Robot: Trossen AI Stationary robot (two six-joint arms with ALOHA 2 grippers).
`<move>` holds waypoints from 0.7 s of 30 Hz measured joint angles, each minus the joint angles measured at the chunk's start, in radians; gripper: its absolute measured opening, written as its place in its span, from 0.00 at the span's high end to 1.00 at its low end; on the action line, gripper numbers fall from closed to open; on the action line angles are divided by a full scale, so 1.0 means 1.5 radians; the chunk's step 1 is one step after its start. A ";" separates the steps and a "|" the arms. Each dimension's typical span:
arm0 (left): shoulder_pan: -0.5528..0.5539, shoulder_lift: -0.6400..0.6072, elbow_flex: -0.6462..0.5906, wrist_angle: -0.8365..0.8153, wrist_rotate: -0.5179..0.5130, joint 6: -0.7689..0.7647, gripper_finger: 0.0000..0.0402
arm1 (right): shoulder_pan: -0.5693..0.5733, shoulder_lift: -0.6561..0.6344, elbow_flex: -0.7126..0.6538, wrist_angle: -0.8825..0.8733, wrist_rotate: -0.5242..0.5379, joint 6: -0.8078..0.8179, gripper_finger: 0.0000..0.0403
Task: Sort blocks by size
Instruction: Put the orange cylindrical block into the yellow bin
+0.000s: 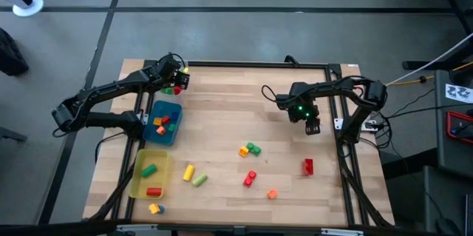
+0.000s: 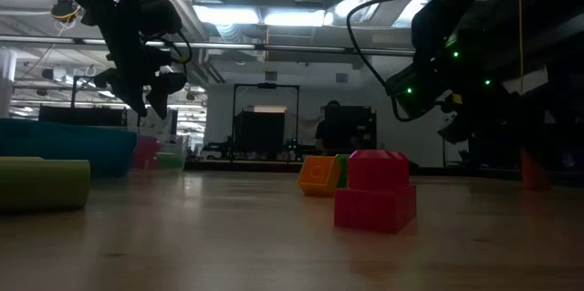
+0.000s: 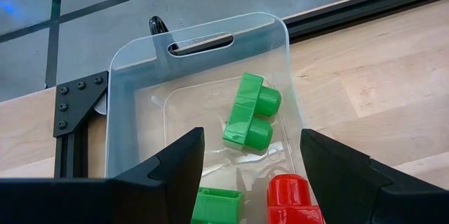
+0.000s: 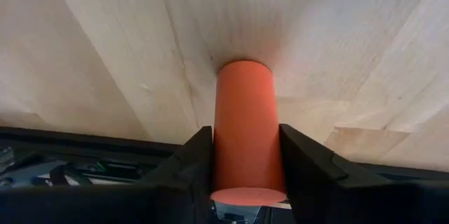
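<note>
My right gripper (image 1: 312, 126) is low over the right half of the table, shut on an orange cylinder (image 4: 244, 112); from above, the gripper hides the cylinder. My left gripper (image 3: 252, 140) hangs open over a clear tray (image 3: 203, 41) at the far left corner. In the tray lie a green brick (image 3: 249, 115), another green piece (image 3: 216, 206) and a red piece (image 3: 291, 196). Loose blocks lie on the table: an orange and green pair (image 1: 250, 149), a red brick (image 1: 307, 166), a red one (image 1: 250, 179), an orange one (image 1: 272, 194), a yellow one (image 1: 188, 172) and a green one (image 1: 199, 180). My right gripper pinches the orange cylinder by its curved sides (image 4: 224, 150) between the two fingers. The fingers slant steeply down and lie along the cylinder. The cylinder's far end (image 4: 242, 69) meets the wooden table top.
A blue tray (image 1: 174, 134) with several small blocks and a yellow tray (image 1: 140, 186) with a green and a red block stand along the left side. One more small block (image 1: 154, 208) lies near the front left corner. A dark metal frame (image 1: 347, 154) borders the table.
</note>
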 joint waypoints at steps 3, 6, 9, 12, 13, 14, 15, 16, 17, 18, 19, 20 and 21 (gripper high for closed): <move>-0.004 0.000 0.000 0.007 0.001 0.000 0.45 | 0.000 0.000 0.000 -0.001 -0.020 -0.026 0.66; -0.012 0.000 0.000 0.023 0.031 0.006 0.45 | 0.000 0.000 0.002 -0.001 -0.026 -0.040 0.66; -0.024 0.000 0.000 0.047 0.068 0.028 0.45 | 0.000 0.000 0.012 0.006 -0.031 -0.048 0.66; -0.038 0.000 0.000 0.070 0.089 0.043 0.45 | 0.000 0.000 0.034 0.022 -0.031 -0.050 0.66; -0.043 0.000 0.000 0.078 0.093 0.050 0.45 | 0.000 0.000 0.044 0.029 -0.031 -0.053 0.66; -0.048 0.000 0.000 0.086 0.099 0.062 0.45 | 0.000 0.000 0.056 0.038 -0.031 -0.058 0.66; -0.055 0.000 0.000 0.093 0.105 0.073 0.45 | 0.000 0.001 0.068 0.048 -0.031 -0.063 0.66; -0.061 0.000 0.000 0.100 0.109 0.084 0.45 | 0.000 0.001 0.081 0.059 -0.032 -0.065 0.66; -0.069 0.000 0.000 0.106 0.117 0.094 0.45 | 0.000 0.001 0.095 0.070 -0.032 -0.066 0.66; -0.077 0.000 0.000 0.113 0.126 0.101 0.45 | 0.000 0.001 0.108 0.082 -0.032 -0.066 0.66; -0.085 0.000 0.000 0.120 0.137 0.112 0.45 | 0.000 0.001 0.121 0.098 -0.032 -0.067 0.66; -0.093 0.000 0.000 0.127 0.149 0.118 0.45 | 0.000 0.001 0.134 0.117 -0.032 -0.070 0.66; -0.102 0.000 0.000 0.134 0.163 0.129 0.45 | 0.000 0.001 0.147 0.138 -0.032 -0.077 0.66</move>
